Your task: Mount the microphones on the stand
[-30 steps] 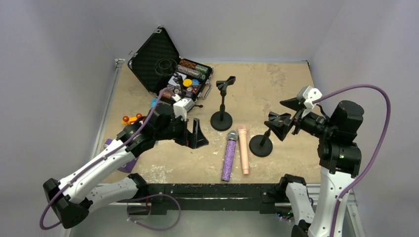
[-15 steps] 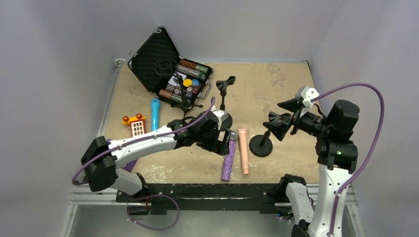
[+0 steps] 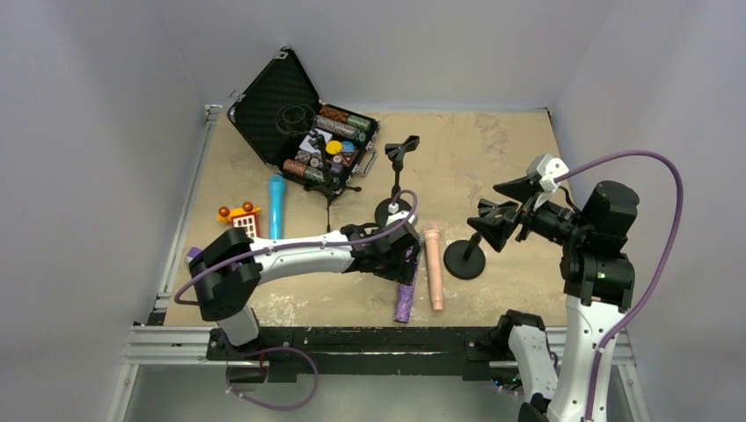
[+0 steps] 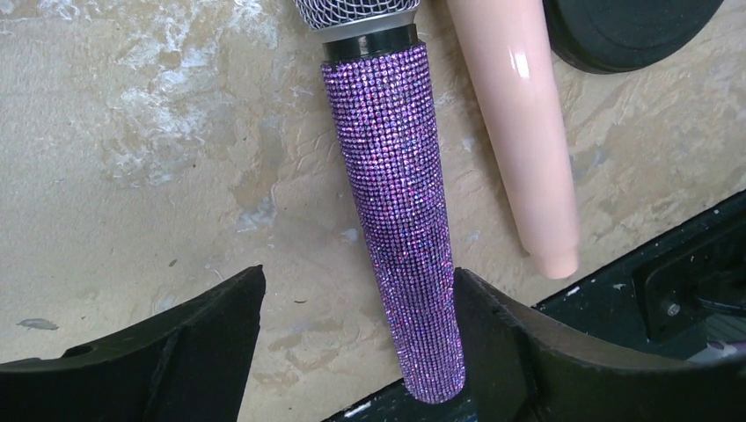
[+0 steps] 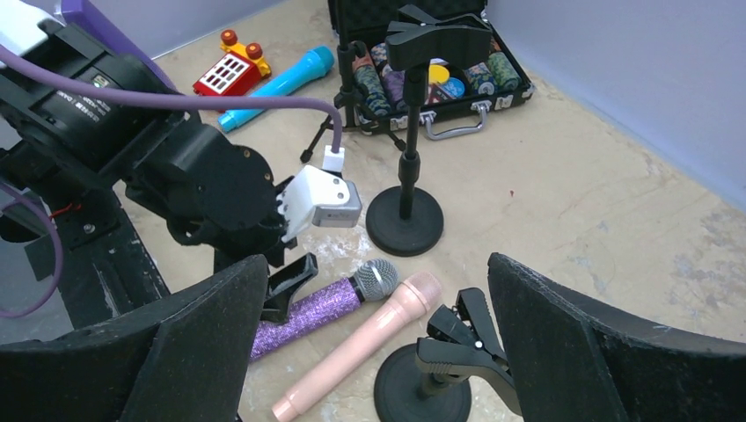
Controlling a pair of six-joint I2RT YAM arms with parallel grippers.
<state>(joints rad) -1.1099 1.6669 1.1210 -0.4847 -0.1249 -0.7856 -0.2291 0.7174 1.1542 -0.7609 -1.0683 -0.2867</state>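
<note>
The glittery purple microphone (image 3: pixel 405 299) lies on the table, head pointing away; its handle fills the left wrist view (image 4: pixel 393 202). My left gripper (image 3: pixel 407 264) (image 4: pixel 359 338) is open and hovers over the lower handle, with neither finger touching it. The peach-pink microphone (image 3: pixel 434 264) (image 4: pixel 519 132) lies just to its right. The blue microphone (image 3: pixel 276 204) (image 5: pixel 281 83) lies at the far left. My right gripper (image 3: pixel 508 207) (image 5: pixel 378 343) is open and empty, held above the clip (image 5: pixel 466 343) of the near stand (image 3: pixel 464 259). A second stand (image 3: pixel 394 211) (image 5: pixel 406 132) stands behind.
An open black case (image 3: pixel 295 114) of poker chips sits at the back left, with a small tripod stand (image 3: pixel 330 189) in front of it. A red and orange toy (image 3: pixel 242 220) lies by the blue microphone. The table's front rail (image 3: pixel 352 338) runs close below the microphones.
My left arm has swung right from the table's left part and lowered its open gripper over the purple microphone's handle. The right arm has barely moved.
</note>
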